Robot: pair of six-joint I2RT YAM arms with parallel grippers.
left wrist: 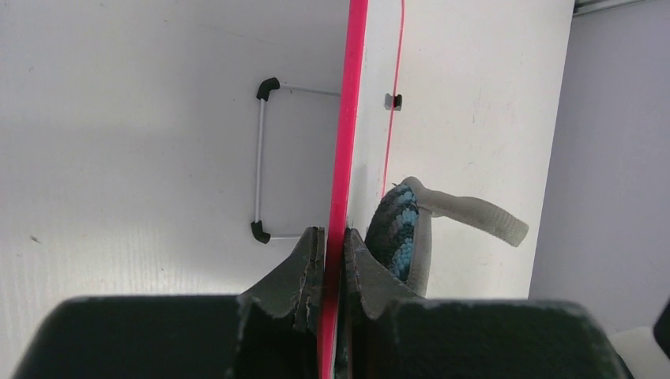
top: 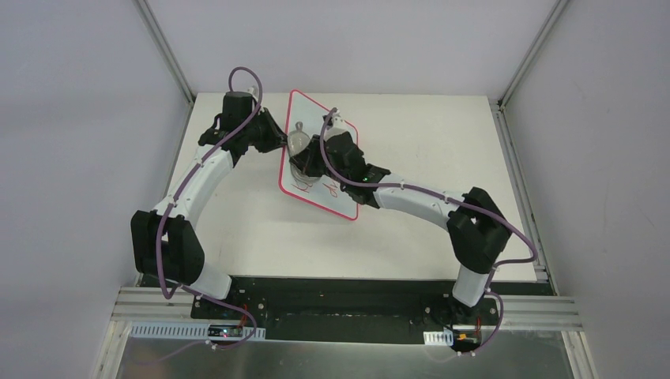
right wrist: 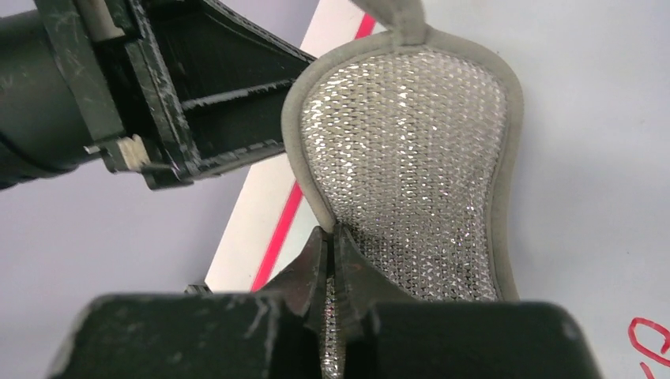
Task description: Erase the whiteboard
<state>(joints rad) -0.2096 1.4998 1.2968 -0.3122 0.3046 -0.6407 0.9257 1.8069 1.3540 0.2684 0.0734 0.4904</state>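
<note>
Whiteboard (top: 310,110), edge clamped by our left gripper (left wrist: 332,235); right gripper (right wrist: 332,237) pinches the mesh pad (right wrist: 411,142). Wiping step, we judge; next we sweep it across the red writing (top: 303,186).

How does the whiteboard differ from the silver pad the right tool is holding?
The flat white whiteboard with its pink-red frame is large and rectangular; the silvery mesh pad with a grey rim is small and rounded. The whiteboard carries red writing; the pad shows none. The left tool clamps the whiteboard's frame, while the right tool clamps the pad's side edge. Shared: each is pinched at its edge by a shut tool.
</note>
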